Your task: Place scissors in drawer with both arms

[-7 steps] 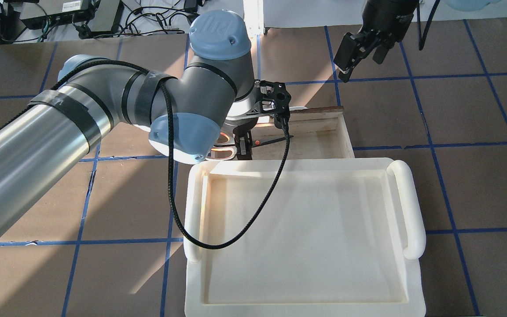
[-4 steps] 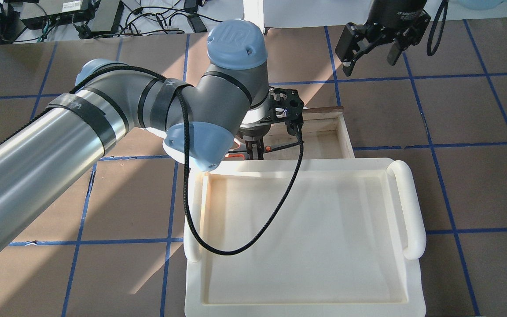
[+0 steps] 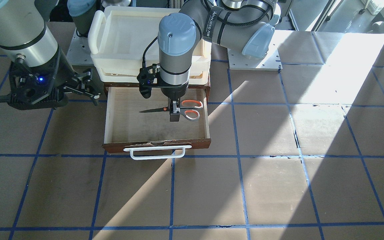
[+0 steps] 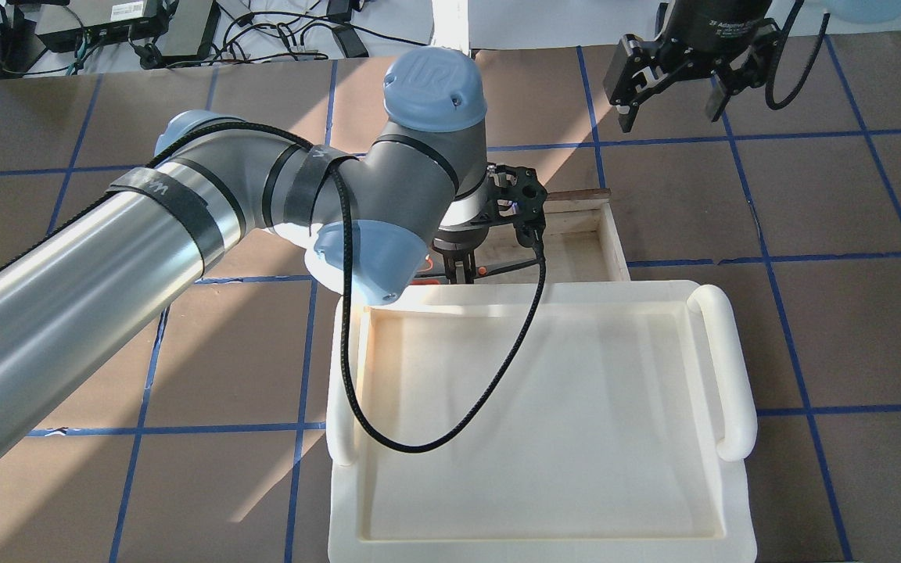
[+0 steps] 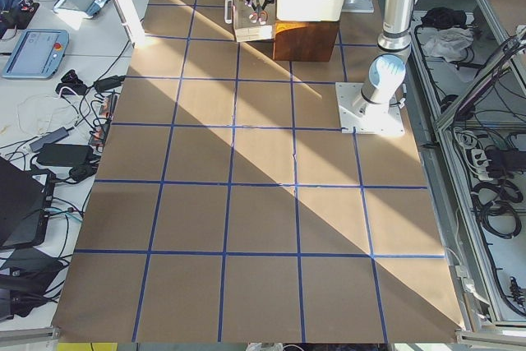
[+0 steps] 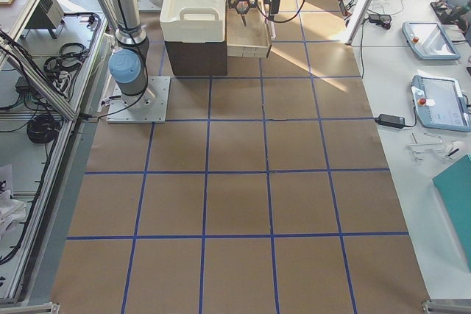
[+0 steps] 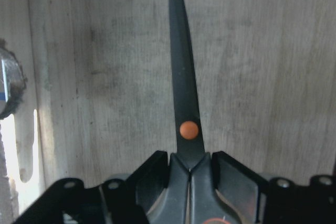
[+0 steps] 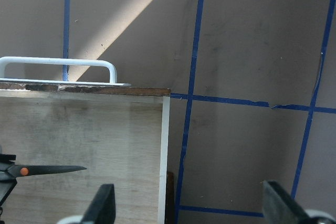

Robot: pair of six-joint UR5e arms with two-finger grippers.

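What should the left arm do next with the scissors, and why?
Probably lower slightly and open the left gripper: it is clamped on the scissors near the pivot, blades flat over the open drawer, well inside its walls.

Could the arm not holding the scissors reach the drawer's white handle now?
Probably yes. The right gripper hangs open beside the drawer, nothing visible stands between it and the white handle. The left gripper holds the scissors farther back.

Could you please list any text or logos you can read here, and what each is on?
"UR": logo on the blue joint cap of the left arm.
"WANJEED": on the black strap around that arm.
"2F Adaptive": on the right gripper; the words after it are too small to read.
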